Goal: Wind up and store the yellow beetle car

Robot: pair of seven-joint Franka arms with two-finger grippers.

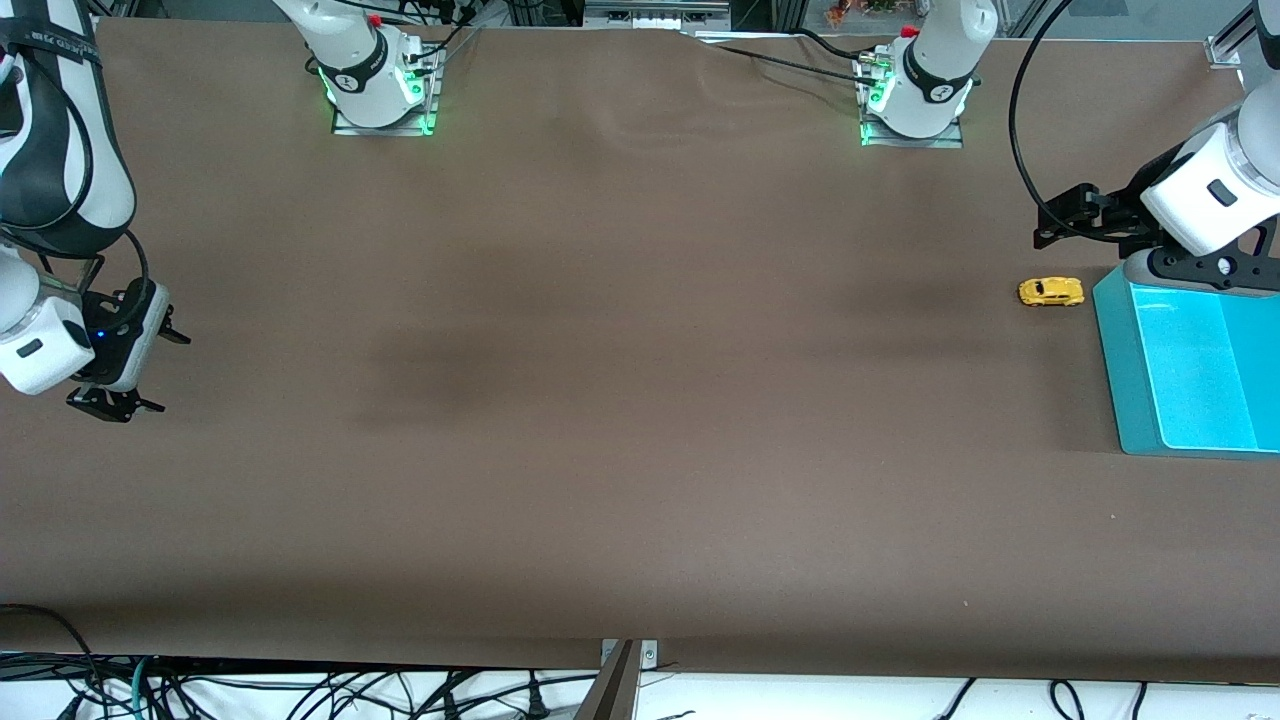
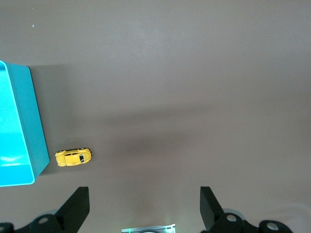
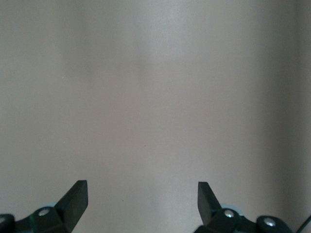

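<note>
Teal bin (image 1: 1135, 370), cut off, beside yellow beetle car (image 1: 1051, 292).

A long table (image 1: 620, 400) is seen, covered edge to edge by a matte brown sheet (image 1: 640, 520) that is slightly rippled near the top edge of the front view. Soft, darker shadow patches are cast across the middle of the sheet, and the light is even and diffuse. Two metal mounting plates (image 1: 385, 122) are fixed along that top edge, lit by a green glow. Below the table's near edge a pale floor (image 1: 850, 700) is visible, where black cables (image 1: 300, 695) lie tangled (one of them teal). A metal frame (image 1: 655, 14) is partly shown above the table
</note>
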